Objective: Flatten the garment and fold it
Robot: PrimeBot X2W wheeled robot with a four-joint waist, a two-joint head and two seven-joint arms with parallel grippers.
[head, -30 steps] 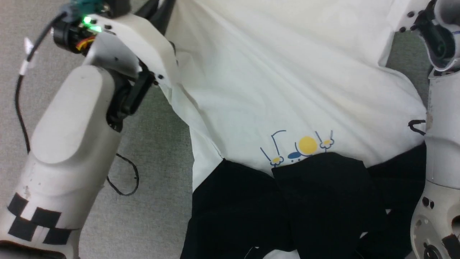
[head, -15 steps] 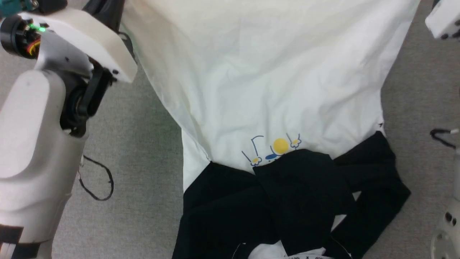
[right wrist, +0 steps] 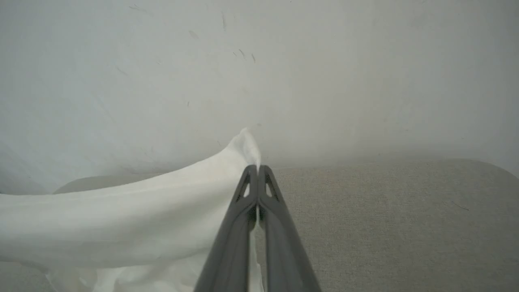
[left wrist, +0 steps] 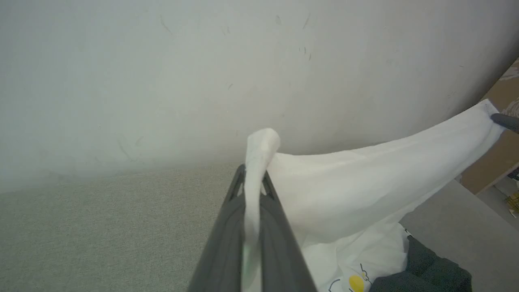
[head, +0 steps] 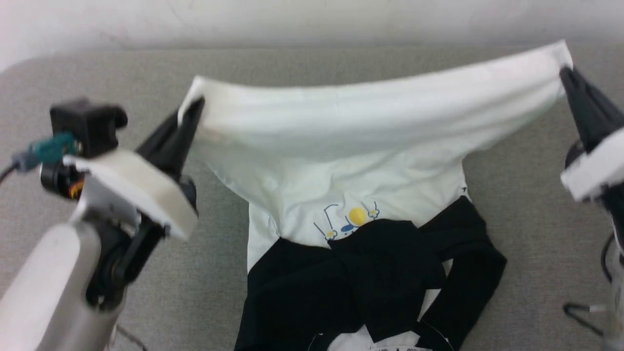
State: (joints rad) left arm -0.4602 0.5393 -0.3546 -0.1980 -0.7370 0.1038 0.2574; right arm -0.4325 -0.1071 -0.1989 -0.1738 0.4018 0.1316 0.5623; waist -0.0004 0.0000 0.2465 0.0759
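Observation:
The garment (head: pixel 370 131), a white shirt with black sleeves and a small yellow-and-blue print, hangs stretched between my two grippers above the grey surface. My left gripper (head: pixel 195 105) is shut on one corner of its white hem, and the pinched cloth (left wrist: pixel 259 162) folds over the fingertips in the left wrist view. At the far right my right gripper (head: pixel 565 73) is shut on the other hem corner (right wrist: pixel 245 150). The black sleeves (head: pixel 385 273) lie bunched on the surface below the print (head: pixel 353 219), nearest me.
A grey fabric-covered surface (head: pixel 526 204) runs under the shirt to a pale wall (head: pixel 312 19) close behind. Thin black cables (head: pixel 580 312) lie at the lower right. A brown board (left wrist: pixel 502 134) stands at the right edge of the left wrist view.
The hem has been lifted and carried toward me, and both grippers now stand wide apart with the white cloth taut between them. The head view has pulled back, bringing the wall into sight.

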